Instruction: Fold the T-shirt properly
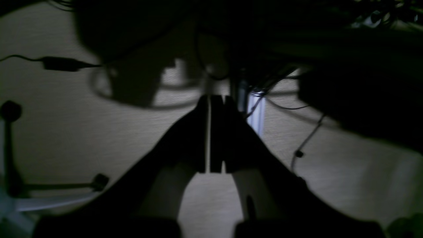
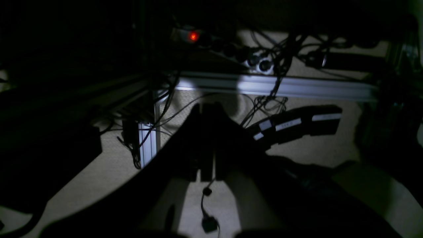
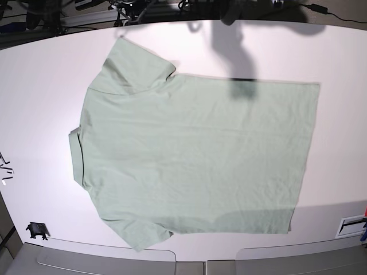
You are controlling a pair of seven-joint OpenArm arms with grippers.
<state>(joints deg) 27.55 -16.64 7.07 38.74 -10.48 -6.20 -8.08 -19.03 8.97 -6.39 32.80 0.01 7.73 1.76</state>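
The pale sage-green soft cotton T-shirt [image 3: 195, 154] lay flat and unfolded mid-table, collar band left, hem right, bare smooth white tabletop [image 3: 34, 103] all round. Both the left gripper [image 1: 211, 99] and right gripper [image 2: 206, 107] were closed, empty.

table [image 3: 34, 86]: white | on it: T-shirt [image 3: 195, 154], spread flat

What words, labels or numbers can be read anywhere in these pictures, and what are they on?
None can be read.
White labels on the black box, right wrist view: too blurred to read.
White tag at the table edge, base view: too small to read.
Small marks at the table's left edge: unreadable.
T-shirt: plain, no print showing.
Red light on the power strip: a lamp, not text.
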